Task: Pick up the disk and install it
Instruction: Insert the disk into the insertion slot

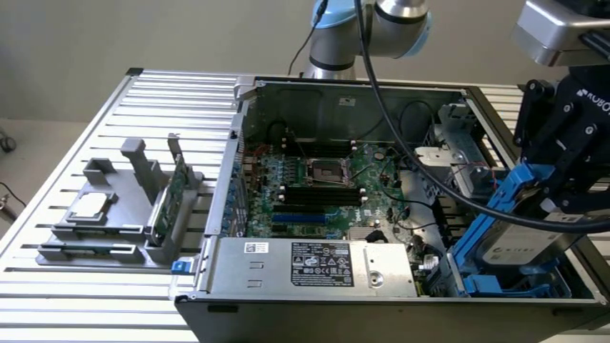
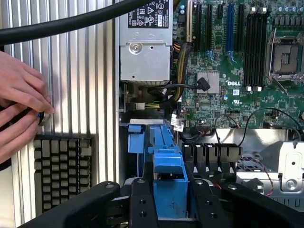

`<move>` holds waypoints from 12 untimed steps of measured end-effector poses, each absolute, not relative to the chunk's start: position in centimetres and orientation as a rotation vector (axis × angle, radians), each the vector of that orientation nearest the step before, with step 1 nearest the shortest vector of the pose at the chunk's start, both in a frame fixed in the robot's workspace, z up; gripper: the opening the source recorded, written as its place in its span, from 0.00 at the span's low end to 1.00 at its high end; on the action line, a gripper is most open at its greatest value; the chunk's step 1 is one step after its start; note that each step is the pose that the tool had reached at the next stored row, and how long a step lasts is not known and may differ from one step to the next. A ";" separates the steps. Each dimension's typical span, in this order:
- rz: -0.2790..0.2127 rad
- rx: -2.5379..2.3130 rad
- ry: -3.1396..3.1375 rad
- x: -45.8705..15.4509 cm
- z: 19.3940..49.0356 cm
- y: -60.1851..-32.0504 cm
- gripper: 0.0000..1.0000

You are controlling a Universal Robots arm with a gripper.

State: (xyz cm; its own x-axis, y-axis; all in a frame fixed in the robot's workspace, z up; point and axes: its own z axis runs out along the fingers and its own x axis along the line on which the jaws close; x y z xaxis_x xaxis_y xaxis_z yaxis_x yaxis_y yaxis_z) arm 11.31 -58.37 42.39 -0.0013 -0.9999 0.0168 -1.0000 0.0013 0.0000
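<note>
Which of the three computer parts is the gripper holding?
The disk, in its blue carrier; the silver chip and green card sit on the grey holder.

I count one computer case (image 1: 315,107), one disk (image 1: 510,245) (blue-framed), one green card (image 1: 164,207), one square chip (image 1: 91,206), one keyboard (image 2: 61,171).

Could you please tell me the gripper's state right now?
Gripper: closed on the disk, holding it upright over the open computer case.
</note>
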 end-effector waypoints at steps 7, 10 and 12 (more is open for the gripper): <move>0.019 2.212 -2.214 11.3 41.8 -58.3 0.32; 0.019 2.213 -2.213 11.3 41.6 -58.3 0.32; 0.019 2.214 -2.212 11.3 41.4 -58.3 0.32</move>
